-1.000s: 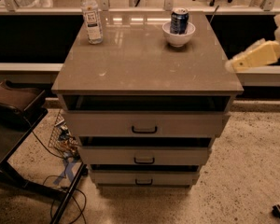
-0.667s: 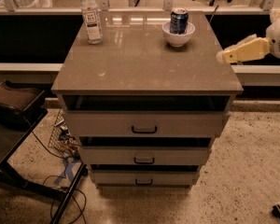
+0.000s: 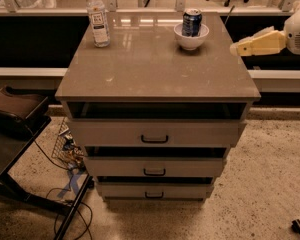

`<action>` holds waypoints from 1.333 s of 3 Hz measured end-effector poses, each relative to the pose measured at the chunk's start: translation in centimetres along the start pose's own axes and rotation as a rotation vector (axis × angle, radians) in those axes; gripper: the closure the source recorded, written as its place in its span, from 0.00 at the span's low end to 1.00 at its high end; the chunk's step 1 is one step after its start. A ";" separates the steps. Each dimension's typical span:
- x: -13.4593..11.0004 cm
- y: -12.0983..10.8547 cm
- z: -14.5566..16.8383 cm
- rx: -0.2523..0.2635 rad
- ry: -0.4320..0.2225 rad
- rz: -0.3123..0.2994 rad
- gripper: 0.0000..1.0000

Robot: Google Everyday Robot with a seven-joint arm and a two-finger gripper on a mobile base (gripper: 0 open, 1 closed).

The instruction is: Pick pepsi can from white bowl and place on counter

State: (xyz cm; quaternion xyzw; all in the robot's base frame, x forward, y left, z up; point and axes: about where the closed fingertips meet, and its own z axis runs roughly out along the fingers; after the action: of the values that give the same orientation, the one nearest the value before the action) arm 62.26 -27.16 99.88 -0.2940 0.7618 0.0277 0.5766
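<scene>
Dark blue pepsi can (image 3: 192,22) upright in white bowl (image 3: 191,40), tool (image 3: 236,47) beside counter (image 3: 150,66), state unclear

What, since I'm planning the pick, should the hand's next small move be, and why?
Probably move the hand leftward toward the pepsi can: it hovers past the right edge of the counter, apart from the can, which stands upright in the white bowl.
</scene>
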 end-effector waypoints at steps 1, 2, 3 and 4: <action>-0.9 0.2 3.3 0.003 -0.088 0.042 0.00; -2.1 -0.3 9.0 -0.002 -0.170 0.074 0.00; -3.9 0.5 15.4 -0.022 -0.213 0.056 0.00; -5.2 1.6 20.0 -0.036 -0.228 0.032 0.00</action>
State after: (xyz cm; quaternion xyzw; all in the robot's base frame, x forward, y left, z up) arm 79.58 -16.05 97.36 -0.2871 0.6953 0.0836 0.6536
